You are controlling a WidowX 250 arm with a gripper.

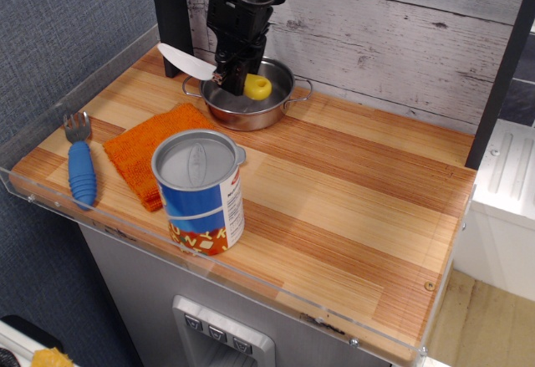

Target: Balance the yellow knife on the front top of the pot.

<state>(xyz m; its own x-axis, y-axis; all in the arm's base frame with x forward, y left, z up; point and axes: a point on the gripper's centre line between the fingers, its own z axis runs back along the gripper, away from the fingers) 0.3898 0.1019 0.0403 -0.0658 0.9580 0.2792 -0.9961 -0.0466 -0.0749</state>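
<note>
Even, bright overhead lighting; soft short shadows fall on the worktop (351, 208). Mild glare marks the pot (247, 104) rim. Focus is sharp throughout, without noticeable edge distortion.

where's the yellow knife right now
The yellow knife is held in the end effector above the pot, at the counter's back left, white blade pointing left past the rim.

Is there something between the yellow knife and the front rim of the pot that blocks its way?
Nothing visible blocks it. The claw holds the yellow knife just above the pot, whose front rim is bare. The orange cloth and tin can lie nearer the camera.
</note>
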